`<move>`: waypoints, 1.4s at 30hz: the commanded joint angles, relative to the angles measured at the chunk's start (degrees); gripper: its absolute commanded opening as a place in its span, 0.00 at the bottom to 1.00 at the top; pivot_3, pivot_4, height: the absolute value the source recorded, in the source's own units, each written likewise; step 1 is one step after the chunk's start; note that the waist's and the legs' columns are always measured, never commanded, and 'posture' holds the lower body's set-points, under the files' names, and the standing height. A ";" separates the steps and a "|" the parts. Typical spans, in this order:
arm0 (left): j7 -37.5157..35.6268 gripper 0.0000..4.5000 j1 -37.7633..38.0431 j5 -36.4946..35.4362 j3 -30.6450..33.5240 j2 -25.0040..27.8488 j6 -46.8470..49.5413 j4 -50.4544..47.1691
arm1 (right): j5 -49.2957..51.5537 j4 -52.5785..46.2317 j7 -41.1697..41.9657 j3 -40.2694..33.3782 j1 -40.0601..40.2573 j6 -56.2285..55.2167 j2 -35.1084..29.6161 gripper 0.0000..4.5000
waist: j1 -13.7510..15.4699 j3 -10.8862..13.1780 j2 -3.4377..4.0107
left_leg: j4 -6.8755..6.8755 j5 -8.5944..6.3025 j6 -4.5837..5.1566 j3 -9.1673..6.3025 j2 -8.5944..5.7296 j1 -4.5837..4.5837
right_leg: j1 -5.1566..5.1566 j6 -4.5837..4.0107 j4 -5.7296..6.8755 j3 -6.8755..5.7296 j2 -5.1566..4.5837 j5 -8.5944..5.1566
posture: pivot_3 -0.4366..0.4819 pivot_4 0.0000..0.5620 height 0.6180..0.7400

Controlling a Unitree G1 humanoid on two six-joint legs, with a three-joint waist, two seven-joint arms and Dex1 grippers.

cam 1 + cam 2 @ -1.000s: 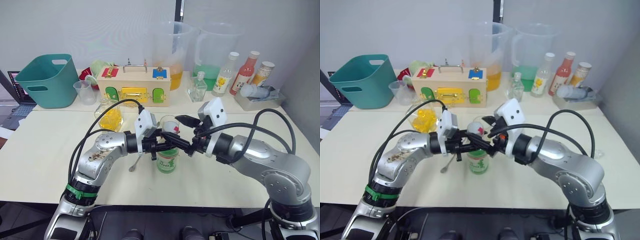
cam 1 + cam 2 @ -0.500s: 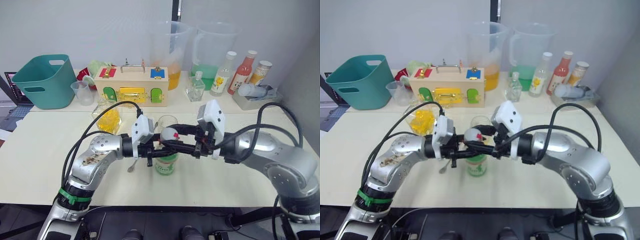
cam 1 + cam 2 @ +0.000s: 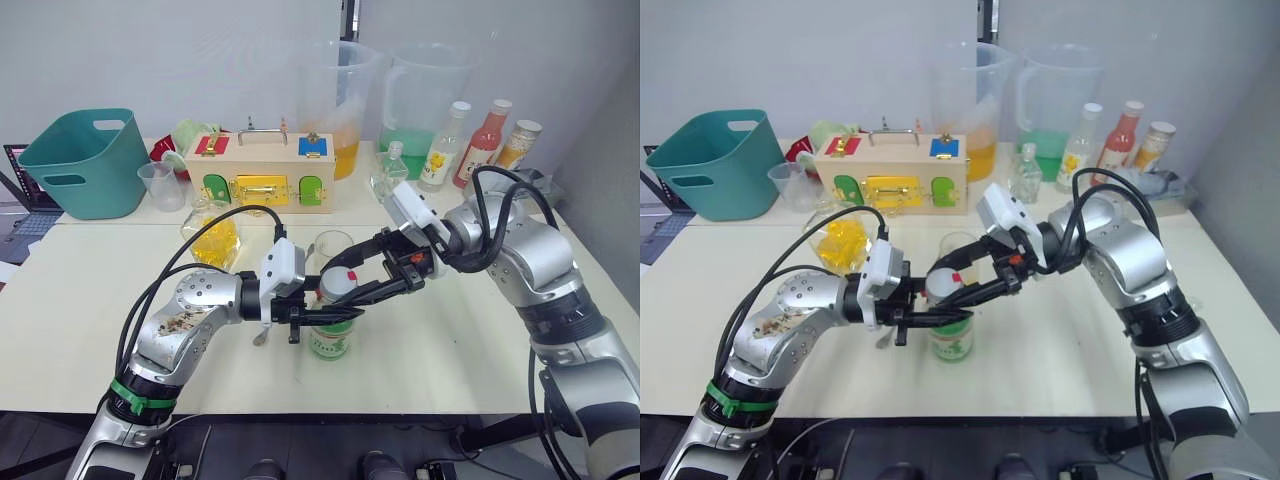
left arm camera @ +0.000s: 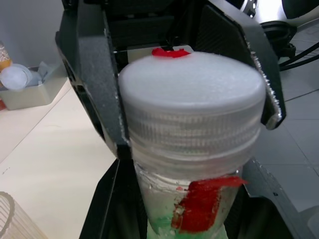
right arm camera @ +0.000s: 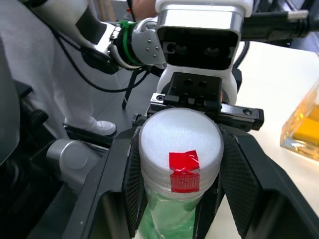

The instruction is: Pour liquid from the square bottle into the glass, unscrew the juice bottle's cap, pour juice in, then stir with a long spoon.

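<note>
Right now I am working on the juice bottle [image 3: 331, 335], which is standing upright near the middle of the table [image 3: 80, 300], toward the front edge. My left gripper [image 3: 322, 312] is reaching in from nine o'clock and clamping the bottle just under its top, with a finger pressing on each side of the neck. My right gripper [image 3: 345, 290] is coming in from about two o'clock, and its two black fingers [image 5: 133, 179] are closing on the juice bottle's cap [image 5: 180, 143], one on either side of the white rim. That cap is sitting on the bottle with a strip of red tape [image 5: 183, 172] running across its top and down its side. Behind the bottle, at twelve o'clock, the glass [image 3: 331, 248] is standing upright on the table, just beyond my grippers. The long spoon [image 3: 268, 328] is lying on the table at nine o'clock from the bottle, partly hidden under my left arm. Farther back at eleven o'clock a wooden box [image 3: 267, 170] with coloured latches is resting, and a teal basket [image 3: 88, 158] is sitting at ten o'clock by the far edge.
</note>
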 commanded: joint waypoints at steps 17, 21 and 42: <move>7.24 0.28 0.41 -2.75 3.05 -3.57 3.07 -0.17 | 8.92 -35.55 -42.54 -22.95 28.46 12.84 8.04 0.99 | 0.30 0.00 0.00 | -0.01 0.00 0.00 -0.06 0.00 0.00 | -0.01 0.00 0.07 -0.01 0.03 0.00 | 0.48 0.27 1.00; 7.87 0.28 -0.36 -2.19 2.10 -4.95 3.54 0.51 | 9.00 -42.31 -53.11 -22.12 32.97 15.61 10.51 0.99 | 0.55 0.00 0.00 | 0.01 0.06 -0.10 -0.04 -0.05 -0.04 | 0.00 0.01 0.03 0.02 -0.01 0.00 | 0.48 0.27 1.00; 7.92 0.28 -0.18 -1.40 1.37 -5.12 4.02 -0.05 | 12.47 -42.71 -55.70 -18.29 30.78 19.26 6.97 0.38 | 0.71 0.00 0.00 | 0.01 0.06 -0.10 -0.04 -0.04 -0.03 | 0.03 0.01 -0.02 0.01 0.01 0.00 | 0.48 0.27 1.00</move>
